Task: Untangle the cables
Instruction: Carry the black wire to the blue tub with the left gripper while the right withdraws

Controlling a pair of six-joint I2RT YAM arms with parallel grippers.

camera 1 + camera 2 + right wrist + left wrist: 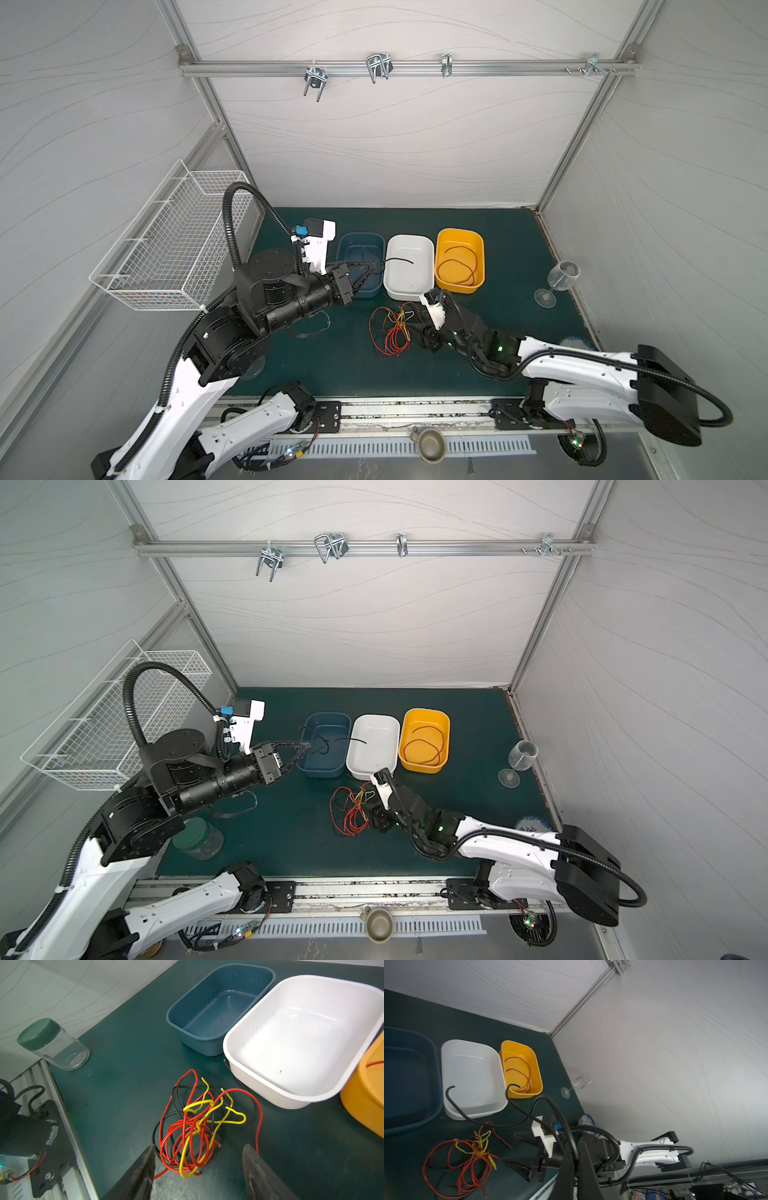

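A tangle of red, yellow and black cables [392, 332] [351, 812] [193, 1126] lies on the green mat in front of the white bin. My right gripper [200, 1145] [419, 334] is open at the tangle's right edge, low over the mat, with its fingers either side of the nearest loops and gripping nothing. My left gripper [369, 266] [306, 746] is shut on one black cable [399, 260] [467, 1115], lifted over the blue bin [353, 239]. The black cable's free ends hang toward the white bin [409, 237]. A red cable [457, 266] lies coiled in the yellow bin [478, 249].
A wine glass [559, 282] stands at the mat's right edge. A glass jar with a green lid [195, 837] stands front left. A thin loop hangs under the left arm. A wire basket [166, 245] hangs on the left wall, and a patterned plate [534, 823] sits behind the right arm.
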